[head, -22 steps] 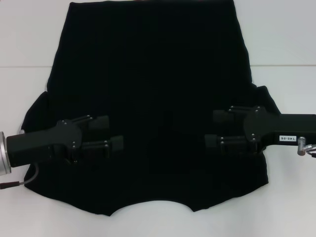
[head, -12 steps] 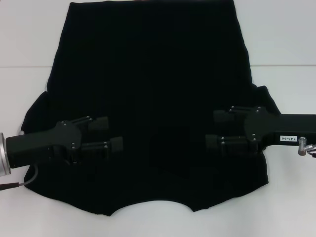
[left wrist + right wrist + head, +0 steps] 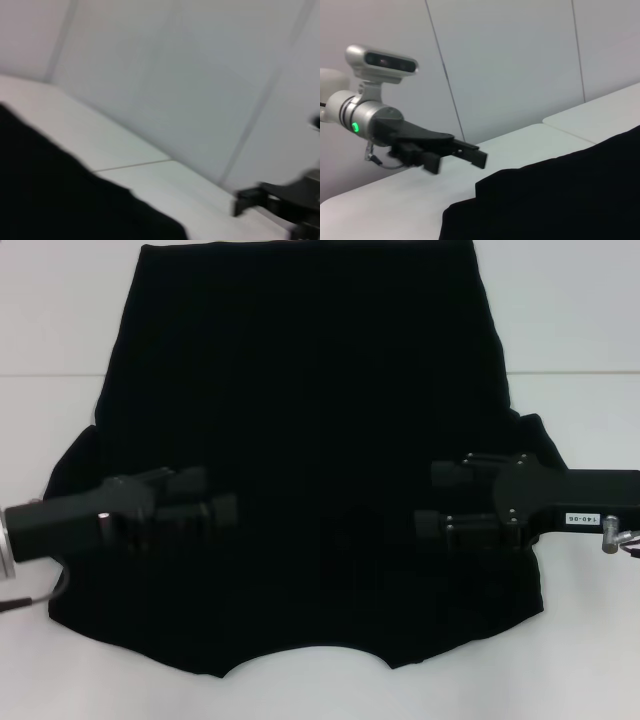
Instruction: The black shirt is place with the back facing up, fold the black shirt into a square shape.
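Black fabric, one shirt, spread flat on a white table, with two grippers above it.

Item: the black shirt [image 3: 310, 430] lies open and unfolded across the white table [image 3: 570, 320], its curved neckline at the near edge toward the robot, its straight hem at the far edge, a short sleeve spreading out to each side. Left gripper [image 3: 222, 498]: reaches in from the left side over the shirt's sleeve and shoulder area, fingers parted with a gap between them, holding nothing; in the right wrist view it hangs clear above the table beside the cloth's edge. Right gripper [image 3: 434, 500]: reaches in from the right side over the opposite shoulder area, fingers likewise apart and holding nothing.
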You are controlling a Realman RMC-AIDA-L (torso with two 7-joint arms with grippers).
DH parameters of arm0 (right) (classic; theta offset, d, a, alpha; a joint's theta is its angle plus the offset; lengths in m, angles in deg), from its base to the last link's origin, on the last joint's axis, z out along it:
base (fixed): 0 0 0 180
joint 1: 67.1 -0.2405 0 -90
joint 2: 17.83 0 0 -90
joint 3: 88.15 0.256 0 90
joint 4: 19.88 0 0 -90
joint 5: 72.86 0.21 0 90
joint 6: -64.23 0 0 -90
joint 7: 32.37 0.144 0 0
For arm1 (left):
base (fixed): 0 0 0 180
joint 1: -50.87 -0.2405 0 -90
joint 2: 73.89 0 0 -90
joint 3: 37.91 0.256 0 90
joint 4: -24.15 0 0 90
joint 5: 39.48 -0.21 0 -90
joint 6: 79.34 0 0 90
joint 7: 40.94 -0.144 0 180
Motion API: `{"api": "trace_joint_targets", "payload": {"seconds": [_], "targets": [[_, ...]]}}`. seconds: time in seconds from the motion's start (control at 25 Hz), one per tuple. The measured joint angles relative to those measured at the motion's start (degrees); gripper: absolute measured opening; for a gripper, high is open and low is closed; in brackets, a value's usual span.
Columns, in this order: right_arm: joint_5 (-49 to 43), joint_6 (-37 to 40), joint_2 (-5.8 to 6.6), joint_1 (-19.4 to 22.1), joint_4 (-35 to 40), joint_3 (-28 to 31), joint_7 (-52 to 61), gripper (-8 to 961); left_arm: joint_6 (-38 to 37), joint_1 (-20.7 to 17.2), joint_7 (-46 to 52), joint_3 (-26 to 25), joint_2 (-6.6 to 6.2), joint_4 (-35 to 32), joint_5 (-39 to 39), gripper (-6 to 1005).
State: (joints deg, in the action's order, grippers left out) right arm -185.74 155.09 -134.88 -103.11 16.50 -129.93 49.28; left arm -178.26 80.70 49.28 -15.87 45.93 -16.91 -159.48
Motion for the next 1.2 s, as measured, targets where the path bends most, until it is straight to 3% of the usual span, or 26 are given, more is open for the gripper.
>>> {"api": "trace_joint_targets", "payload": {"seconds": [0.24,0.6,1.2], "targets": [[0.2,-0.2,-0.38,-0.4,-0.1,-0.2,0.0,851,5.8,-0.8,10.9,-0.1,-1.06,-4.2,-1.4,905],[0.3,-0.6,-1.14,-1.2,-0.1,0.1,0.0,851,15.8,-0.1,31.8,-0.2,-1.96,-12.5,-18.1,904],[0.4,-1.2,-1.42,-1.9,0.0,0.3,1.1,851,26.3,2.0,41.5,1.3,-2.2,-11.1,-28.3,905]]}}
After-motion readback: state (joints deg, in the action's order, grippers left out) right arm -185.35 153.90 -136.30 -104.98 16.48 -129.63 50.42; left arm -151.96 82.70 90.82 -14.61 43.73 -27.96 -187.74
